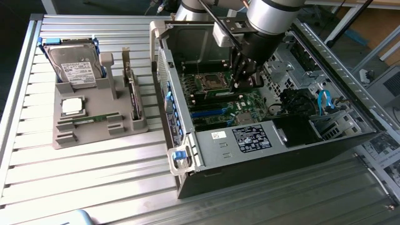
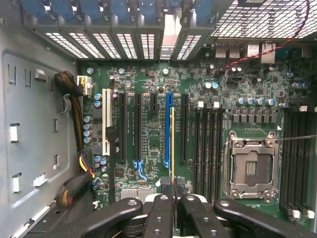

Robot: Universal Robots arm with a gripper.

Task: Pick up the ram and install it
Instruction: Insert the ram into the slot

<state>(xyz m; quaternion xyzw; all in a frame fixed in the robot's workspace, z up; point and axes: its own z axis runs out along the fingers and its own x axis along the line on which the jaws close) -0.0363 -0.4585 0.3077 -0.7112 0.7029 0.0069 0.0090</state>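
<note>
My gripper (image 1: 239,84) reaches down inside the open computer case (image 1: 250,140), above the green motherboard (image 2: 148,144). In the wrist view the gripper (image 2: 172,198) is shut on the ram (image 2: 172,148), which shows edge-on as a thin pale strip running out from between the black fingers (image 2: 159,210). The strip hangs over the board beside the blue slot (image 2: 167,129). The black memory slots (image 2: 208,144) lie between it and the open processor socket (image 2: 250,166). Whether the ram touches the board I cannot tell.
Beside the case, on the exterior view's left, a grey holder (image 1: 69,136) carries a hard drive (image 1: 75,65), a silver processor (image 1: 73,105), a small green stick (image 1: 93,120) and an upright card (image 1: 132,96). A cable bundle (image 2: 74,124) runs along the case wall.
</note>
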